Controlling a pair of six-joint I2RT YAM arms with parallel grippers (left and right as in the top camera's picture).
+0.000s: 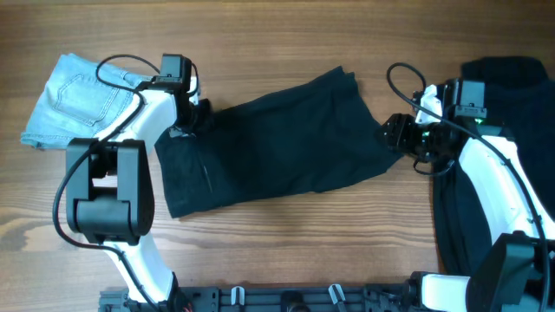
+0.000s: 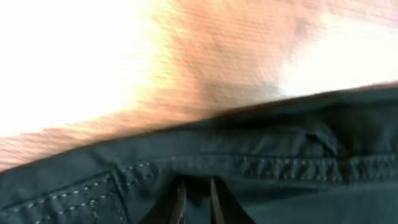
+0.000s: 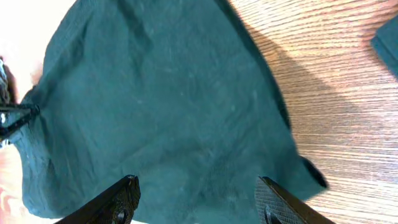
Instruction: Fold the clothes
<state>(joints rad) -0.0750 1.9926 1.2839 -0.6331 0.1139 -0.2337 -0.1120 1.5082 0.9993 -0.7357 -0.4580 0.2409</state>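
Plainly, the black shorts (image 1: 277, 143) are soft, light goods. They lie spread and slightly askew across the middle of the table (image 1: 286, 251), with shallow ripples and no stiffness. I judge they will sag from any single pinch and trail whatever is not held, so two spread holds suit them better than one. Slipping worries me little, since the cloth is matte and thin enough to bunch between my fingers.

The best purchase is the waistband (image 2: 280, 168), where the fabric is doubled and sewn with rows of pale stitching. My left claw (image 2: 196, 202) is there at the upper left corner. Its fingers are drawn nearly together and look pinched on that seam, though the wrist view is close and blurred.

My right claw (image 3: 199, 202) stands wide apart, holding nothing, just over the opposite end of the shorts by the leg hem. That hem is the natural second hold.

The shorts are wide, far bigger than either claw, a flat dark black that reads faintly greenish up close, with a notch at the hem corner. A light denim garment (image 1: 74, 100) lies folded at the far left. Another black garment (image 1: 512, 87) lies under my right arm.
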